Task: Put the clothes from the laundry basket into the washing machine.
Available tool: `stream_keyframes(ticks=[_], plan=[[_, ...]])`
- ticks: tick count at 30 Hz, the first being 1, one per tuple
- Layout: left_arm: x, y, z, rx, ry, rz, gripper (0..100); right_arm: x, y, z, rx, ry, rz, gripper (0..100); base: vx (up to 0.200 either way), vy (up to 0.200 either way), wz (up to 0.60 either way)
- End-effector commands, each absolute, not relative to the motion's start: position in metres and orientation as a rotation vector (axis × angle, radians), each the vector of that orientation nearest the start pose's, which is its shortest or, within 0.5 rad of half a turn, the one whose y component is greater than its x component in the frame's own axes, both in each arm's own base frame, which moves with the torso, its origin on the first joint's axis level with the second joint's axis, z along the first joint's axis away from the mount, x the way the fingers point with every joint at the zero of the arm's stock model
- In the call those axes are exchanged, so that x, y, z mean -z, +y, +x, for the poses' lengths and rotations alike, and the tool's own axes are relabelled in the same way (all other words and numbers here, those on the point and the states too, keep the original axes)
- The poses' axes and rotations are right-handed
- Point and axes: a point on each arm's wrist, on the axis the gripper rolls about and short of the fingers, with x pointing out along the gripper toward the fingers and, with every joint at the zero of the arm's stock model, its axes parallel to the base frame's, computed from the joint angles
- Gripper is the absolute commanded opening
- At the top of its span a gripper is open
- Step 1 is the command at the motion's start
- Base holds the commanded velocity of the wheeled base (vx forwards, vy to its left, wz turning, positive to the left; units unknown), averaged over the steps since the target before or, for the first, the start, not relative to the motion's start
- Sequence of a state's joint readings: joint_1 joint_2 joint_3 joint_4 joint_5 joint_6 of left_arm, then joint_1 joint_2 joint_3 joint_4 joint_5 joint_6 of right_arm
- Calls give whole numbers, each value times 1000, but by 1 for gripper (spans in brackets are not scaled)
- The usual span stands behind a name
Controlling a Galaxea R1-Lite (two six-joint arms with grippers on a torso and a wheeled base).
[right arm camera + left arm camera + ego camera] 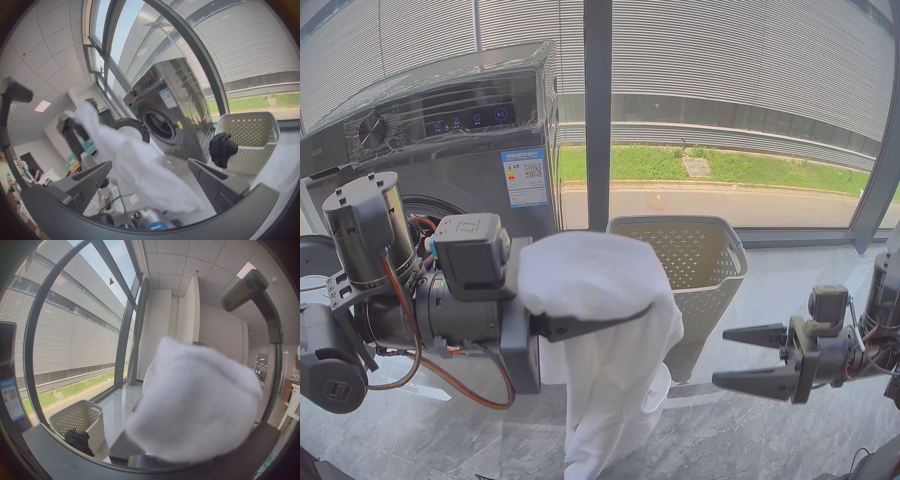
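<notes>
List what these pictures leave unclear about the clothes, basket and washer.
How the left gripper holds the white garment: head and left wrist views, cloth drapes over it.
Inside the washing machine: head view, the left arm covers the opening; right wrist view, too dark.
Bottom of the laundry basket: hidden by its walls; a dark garment hangs over its rim.
White garment's lower end: cut off by the head view's bottom edge.

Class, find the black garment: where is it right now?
In the right wrist view, the black garment hangs over the rim of the laundry basket, on the side nearer the washing machine.
</notes>
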State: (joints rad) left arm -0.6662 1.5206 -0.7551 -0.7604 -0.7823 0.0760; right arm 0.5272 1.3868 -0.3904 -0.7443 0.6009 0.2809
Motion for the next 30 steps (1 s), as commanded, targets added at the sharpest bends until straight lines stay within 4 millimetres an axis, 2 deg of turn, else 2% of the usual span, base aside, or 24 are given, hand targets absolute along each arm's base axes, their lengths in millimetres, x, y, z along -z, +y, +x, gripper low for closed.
stream_keyframes(ticks=[1, 6, 10, 13, 16, 24, 28, 30], plan=[[-239, -181, 210, 1415, -94, 49, 0, -135, 104, 151, -1128, 539, 238, 100, 0, 0, 0], [-247, -180, 209, 1404, -118, 45, 0, -109, 122, 182, -1111, 650, 216, 100, 0, 0, 0], [-250, -179, 208, 1403, -127, 39, 0, -91, 134, 208, -1101, 660, 209, 100, 0, 0, 0], [-254, -177, 210, 1397, -145, 35, 0, -79, 137, 224, -1084, 662, 209, 100, 0, 0, 0], [-260, -177, 211, 1392, -176, 25, 0, -71, 132, 238, -1062, 647, 197, 100, 0, 0, 0], [-265, -173, 206, 1403, -184, -8, 0, -77, 112, 253, -1055, 557, 213, 100, 0, 0, 0], [-264, -173, 206, 1439, -178, -8, 0, -81, 112, 255, -1075, 525, 210, 100, 0, 0, 0], [-265, -173, 203, 1477, -170, -17, 0, -84, 115, 251, -1141, 518, 212, 100, 0, 0, 0]])
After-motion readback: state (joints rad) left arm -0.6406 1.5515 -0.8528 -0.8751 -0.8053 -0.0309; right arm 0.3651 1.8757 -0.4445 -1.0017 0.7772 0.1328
